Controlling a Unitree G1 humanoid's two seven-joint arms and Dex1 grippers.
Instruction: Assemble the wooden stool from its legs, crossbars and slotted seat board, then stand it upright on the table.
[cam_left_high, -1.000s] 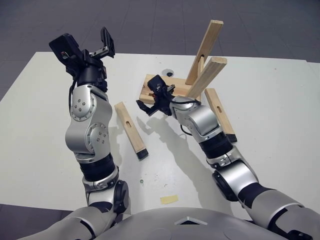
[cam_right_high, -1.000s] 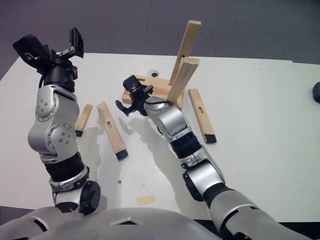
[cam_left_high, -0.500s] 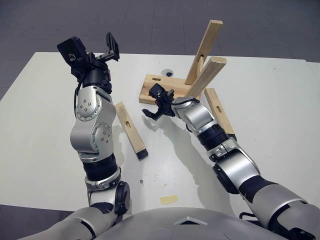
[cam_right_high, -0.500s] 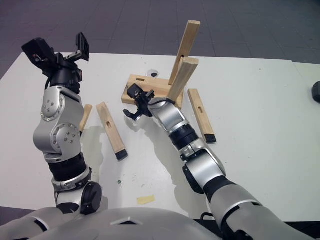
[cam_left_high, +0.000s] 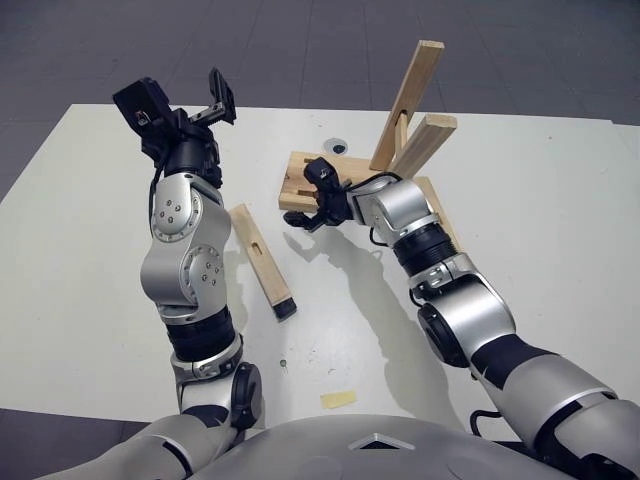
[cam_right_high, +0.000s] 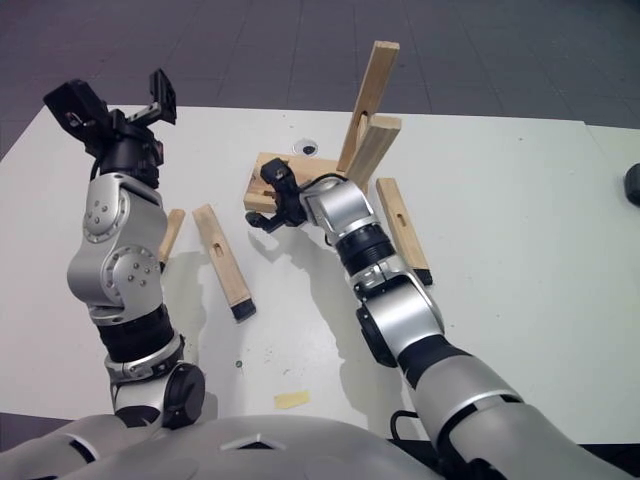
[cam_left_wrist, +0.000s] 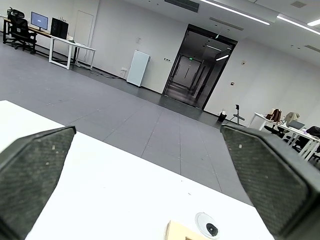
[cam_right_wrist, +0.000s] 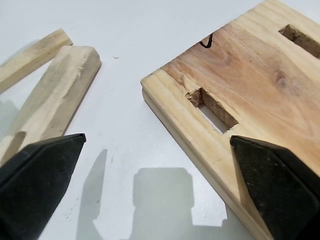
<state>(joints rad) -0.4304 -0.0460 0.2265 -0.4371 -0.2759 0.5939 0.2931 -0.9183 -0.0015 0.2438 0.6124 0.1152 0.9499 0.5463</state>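
The seat board (cam_left_high: 298, 172) lay flat on the tabletop (cam_left_high: 90, 250) with two legs (cam_left_high: 413, 95) slotted in. The right claw (cam_left_high: 308, 217) hung released at its near edge, and the left claw (cam_left_high: 180, 95) was raised to its left, spread wide. The loose leg (cam_left_high: 262, 262) nearby looked light and rigid, best gripped mid-length.

Silver rounded shells: left arm (cam_left_high: 182, 262), right arm (cam_left_high: 455, 310); black joint bands, screw-ringed discs; black left gripper (cam_left_wrist: 150, 155), right gripper (cam_right_wrist: 155, 170)
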